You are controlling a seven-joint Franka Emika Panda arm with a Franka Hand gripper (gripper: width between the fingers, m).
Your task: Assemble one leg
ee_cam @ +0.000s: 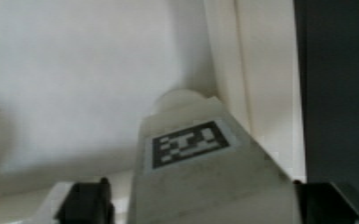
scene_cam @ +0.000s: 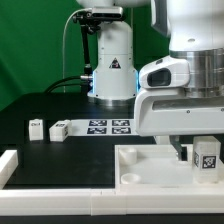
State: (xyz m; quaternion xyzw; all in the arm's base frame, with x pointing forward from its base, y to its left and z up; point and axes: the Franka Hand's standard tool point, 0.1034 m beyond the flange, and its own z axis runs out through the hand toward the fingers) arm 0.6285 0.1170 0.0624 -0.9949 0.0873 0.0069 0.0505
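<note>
Reaching down at the exterior view's right, pincer (scene_cam: pixel 203 158) closing on leg (scene_cam: pixel 206 157) over panel (scene_cam: pixel 150 163).

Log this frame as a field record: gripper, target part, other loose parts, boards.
gripper: gripper low over the tray panel, closing on the leg
target part: small white plastic leg with a black-and-white tag, upright between the fingers
tray panel: large white square panel with raised rim, under the leg
loose parts: two small white tagged posts on the black table
marker board: flat white board with tags
</note>
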